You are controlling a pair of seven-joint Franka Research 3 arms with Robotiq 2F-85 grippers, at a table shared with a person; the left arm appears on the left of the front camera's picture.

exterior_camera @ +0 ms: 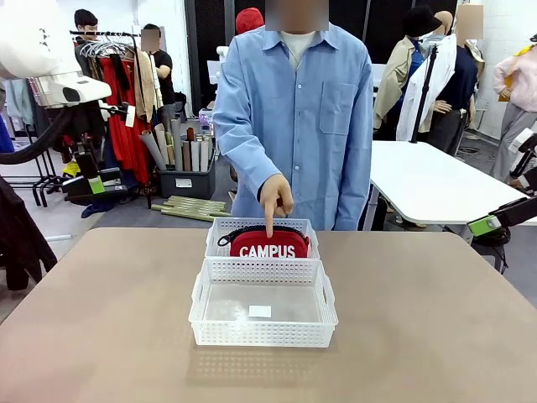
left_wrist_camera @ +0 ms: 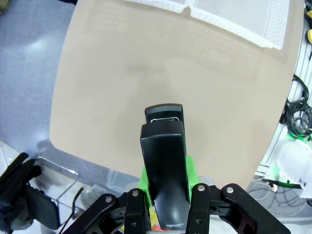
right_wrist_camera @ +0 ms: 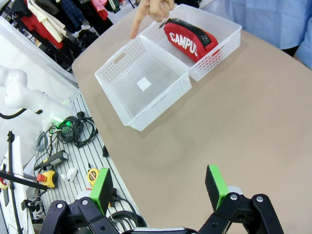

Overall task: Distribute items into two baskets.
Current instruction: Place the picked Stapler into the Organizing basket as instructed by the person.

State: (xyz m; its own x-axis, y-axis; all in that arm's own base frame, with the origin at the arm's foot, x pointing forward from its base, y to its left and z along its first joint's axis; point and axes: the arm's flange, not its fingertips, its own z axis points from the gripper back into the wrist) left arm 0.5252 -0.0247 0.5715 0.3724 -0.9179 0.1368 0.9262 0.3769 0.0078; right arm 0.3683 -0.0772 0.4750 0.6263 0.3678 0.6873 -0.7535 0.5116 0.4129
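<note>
Stapler (left_wrist_camera: 165,161) pinched in the left claw (left_wrist_camera: 165,204) above the bare bench (left_wrist_camera: 146,97).
Right claw (right_wrist_camera: 161,187) hangs spread wide and empty over the bench edge; beyond, the near basket (exterior_camera: 263,336) holds nothing but a white label, the far basket (exterior_camera: 220,228) carries the red CAMPUS pouch (exterior_camera: 268,243), a person's hand (exterior_camera: 275,197) pointing a finger down onto it.

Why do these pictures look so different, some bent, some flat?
Front view: flat, even light, soft shadow under the near basket. Left wrist view: table edge bows, wide-angle; the stapler looms large. Right wrist view: baskets lean, the pincer's green pads oversized.
</note>
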